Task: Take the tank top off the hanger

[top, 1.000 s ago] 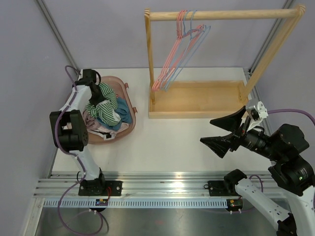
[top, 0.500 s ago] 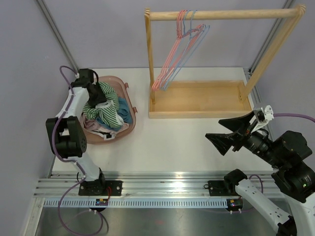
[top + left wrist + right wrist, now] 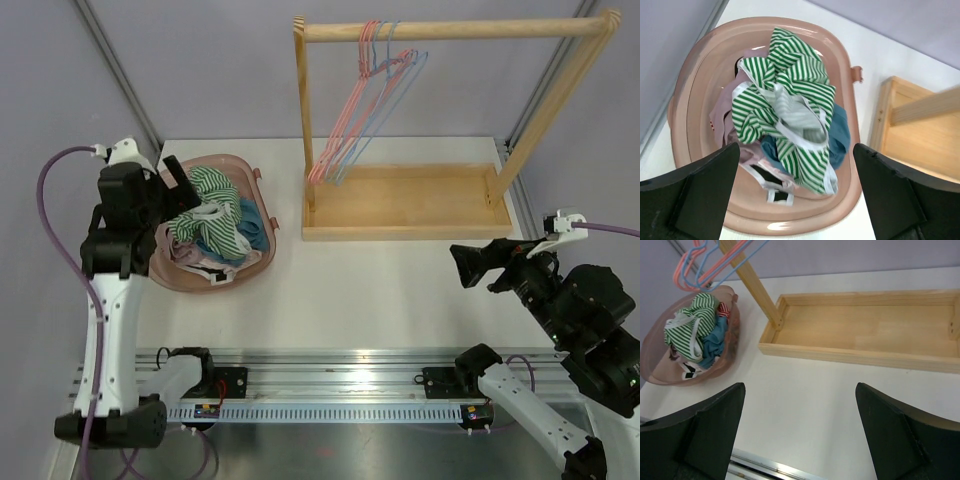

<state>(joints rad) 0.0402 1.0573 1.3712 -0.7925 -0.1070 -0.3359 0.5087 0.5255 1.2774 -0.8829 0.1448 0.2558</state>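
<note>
The green-and-white striped tank top [image 3: 212, 212] lies crumpled on top of other clothes in the pink basket [image 3: 215, 285]. In the left wrist view the tank top [image 3: 790, 105] sits directly below my left gripper [image 3: 795, 147], which is open, raised above the basket and holds nothing. The pink and blue hangers [image 3: 365, 100] hang bare on the wooden rack [image 3: 450, 30]. My right gripper [image 3: 478, 265] is open and empty over the white table at the right. From the right wrist, the right gripper [image 3: 800, 385] faces bare table, with the tank top [image 3: 690, 325] far left.
A blue garment [image 3: 842, 132] and pale pink clothes [image 3: 725, 107] lie under the striped one. The rack's wooden base tray [image 3: 400, 200] sits behind the table's middle. A metal rail [image 3: 330, 380] runs along the near edge, and grey walls close in the left and right sides.
My left gripper opened, let go of the tank top in the basket and lifted away toward the left. The right arm drew back to the right and slightly farther away.
</note>
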